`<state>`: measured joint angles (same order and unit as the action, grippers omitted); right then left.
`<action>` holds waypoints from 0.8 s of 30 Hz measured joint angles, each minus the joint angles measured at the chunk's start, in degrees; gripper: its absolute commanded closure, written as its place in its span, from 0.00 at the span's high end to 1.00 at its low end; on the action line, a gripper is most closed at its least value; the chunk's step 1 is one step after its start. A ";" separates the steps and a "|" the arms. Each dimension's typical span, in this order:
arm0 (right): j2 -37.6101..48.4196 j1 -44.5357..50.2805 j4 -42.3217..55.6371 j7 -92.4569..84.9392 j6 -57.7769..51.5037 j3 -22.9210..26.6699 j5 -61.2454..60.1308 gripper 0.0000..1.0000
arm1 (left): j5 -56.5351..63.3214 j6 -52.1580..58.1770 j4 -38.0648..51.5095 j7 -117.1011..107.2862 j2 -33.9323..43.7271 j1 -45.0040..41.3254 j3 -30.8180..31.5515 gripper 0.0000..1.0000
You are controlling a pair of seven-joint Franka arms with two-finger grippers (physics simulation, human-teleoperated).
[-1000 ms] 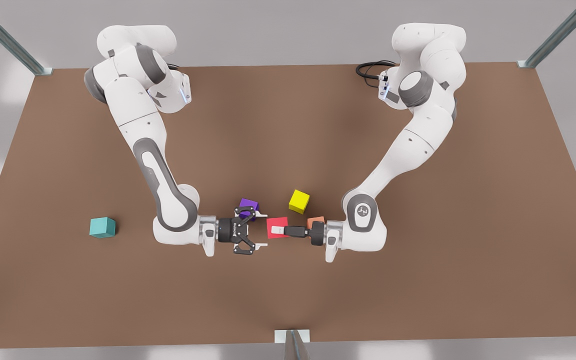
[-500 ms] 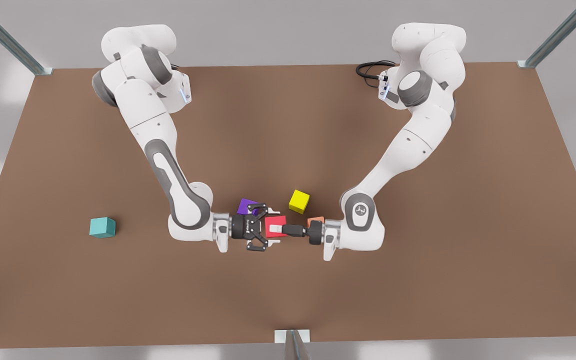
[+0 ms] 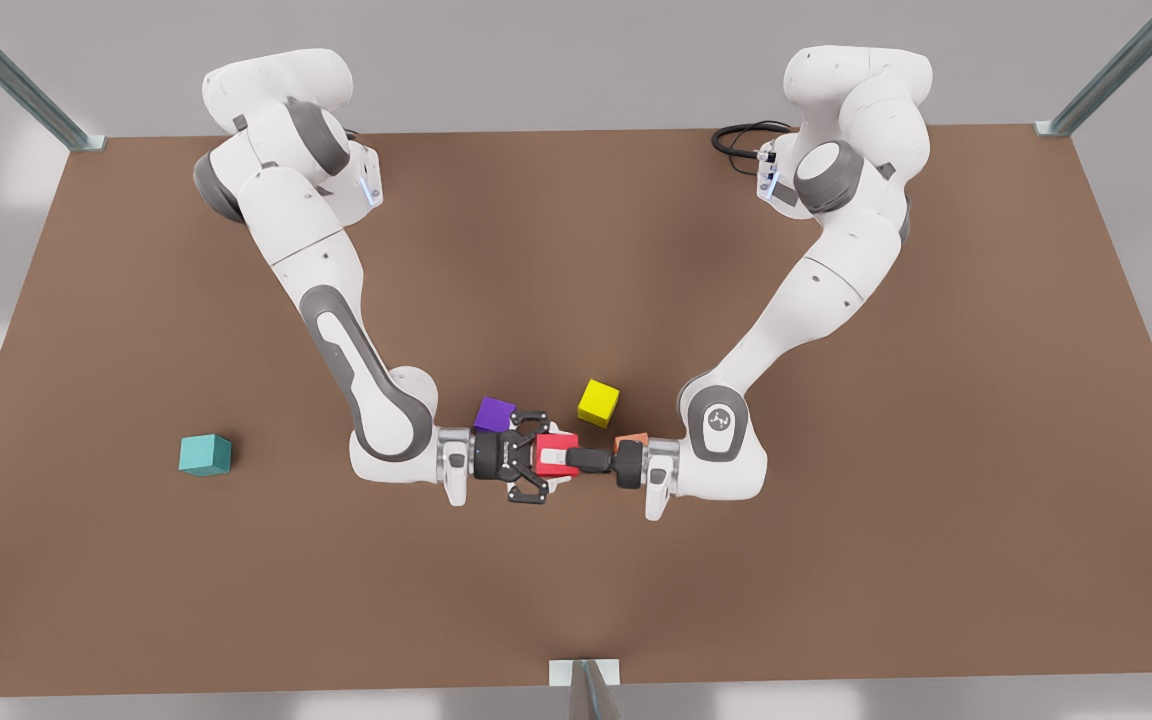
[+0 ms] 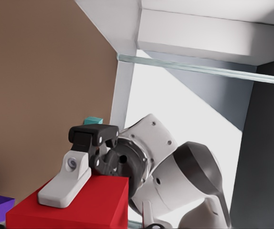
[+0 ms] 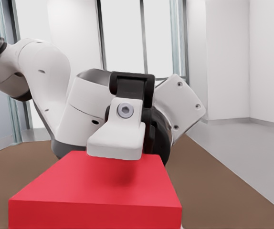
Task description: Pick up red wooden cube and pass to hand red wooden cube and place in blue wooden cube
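The red wooden cube (image 3: 558,448) is held between both grippers near the table's middle front. My left gripper (image 3: 557,460), on the arm at the front view's right, is shut on it from above and below; its upper finger (image 5: 118,138) lies on the cube (image 5: 99,191). My right gripper (image 3: 546,458), on the arm at the front view's left, has closed on the cube's sides; one finger (image 4: 65,183) rests flat on the cube (image 4: 79,210). The teal blue wooden cube (image 3: 204,454) sits alone far to the front view's left, also visible behind the right gripper (image 4: 93,120).
A purple cube (image 3: 495,413) lies just behind the right gripper's wrist. Behind the handover point stands a yellow cube (image 3: 598,402), and a salmon cube (image 3: 631,441) sits by the left wrist. A wide stretch of brown table (image 3: 286,560) separates the grippers from the teal cube.
The right gripper moved toward the front view's right, from open and apart from the cube to closed around it. The left gripper kept hold of the cube and barely moved.
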<state>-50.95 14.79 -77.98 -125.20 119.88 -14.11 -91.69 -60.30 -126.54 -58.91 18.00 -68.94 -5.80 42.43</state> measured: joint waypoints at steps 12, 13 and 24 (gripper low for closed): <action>0.41 -8.77 -0.52 -0.03 -3.50 0.31 5.78 0.51 | 19.47 12.51 -0.25 -0.07 8.10 19.67 0.01 1.00; 0.65 -11.29 -0.43 0.11 -4.54 0.46 9.63 0.51 | 28.23 17.15 -0.08 -0.69 13.33 21.85 0.18 1.00; 12.11 -18.42 3.22 12.65 -16.90 15.74 76.07 0.51 | 61.64 39.44 -22.13 -9.92 54.67 1.10 -36.29 1.00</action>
<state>-38.84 -3.63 -74.76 -112.55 102.98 1.63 -15.62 1.34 -87.10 -81.03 8.08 -14.27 -4.70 6.14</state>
